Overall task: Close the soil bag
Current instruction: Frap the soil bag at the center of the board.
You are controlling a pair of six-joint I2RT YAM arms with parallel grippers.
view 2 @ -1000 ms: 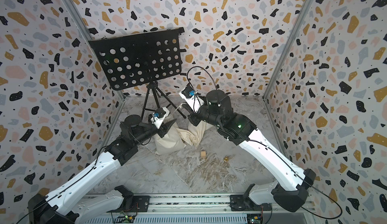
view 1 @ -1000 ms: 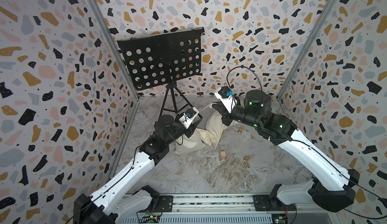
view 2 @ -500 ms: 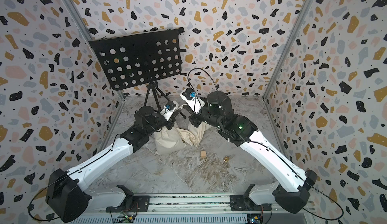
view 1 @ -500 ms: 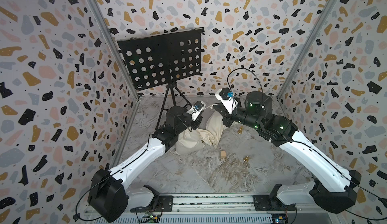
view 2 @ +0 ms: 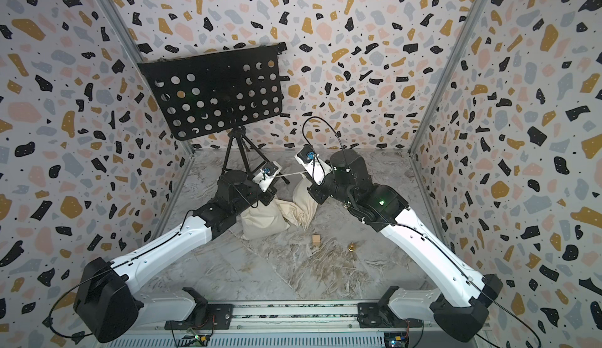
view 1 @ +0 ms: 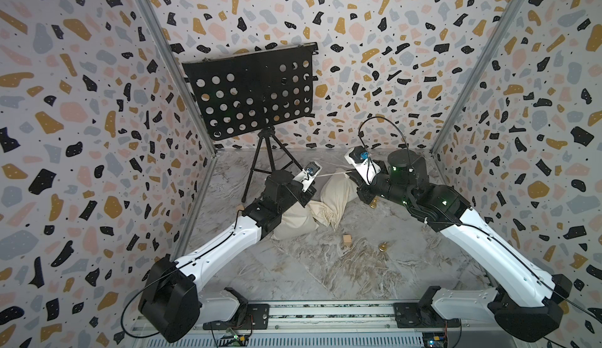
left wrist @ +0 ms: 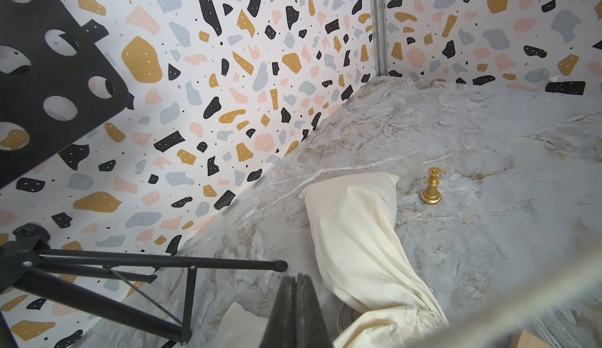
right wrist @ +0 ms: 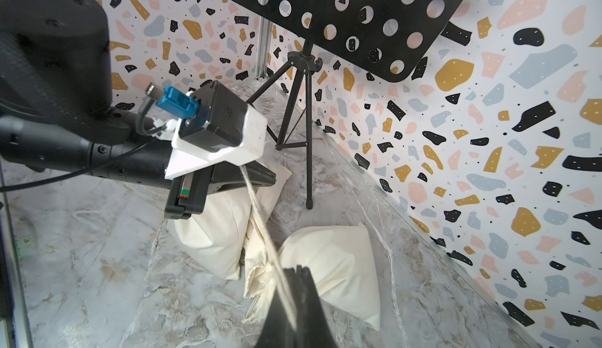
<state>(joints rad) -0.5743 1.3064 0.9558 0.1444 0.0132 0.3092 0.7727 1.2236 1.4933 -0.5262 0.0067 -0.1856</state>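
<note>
Your right gripper (right wrist: 294, 270) is clamped on the string (right wrist: 260, 219), which runs taut toward your left gripper (left wrist: 297, 277). That gripper's jaws are pressed together, but whether they pinch the string cannot be told. The cloth bag (view 1: 336, 195) lies on the bench (view 1: 293, 274), far centre, beneath both grippers.

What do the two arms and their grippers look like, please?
The left arm and right arm have white shells between bulky black joints, with thin black cables alongside. Green lights glow on the right arm. The left gripper and right gripper have slim black fingers.
</note>
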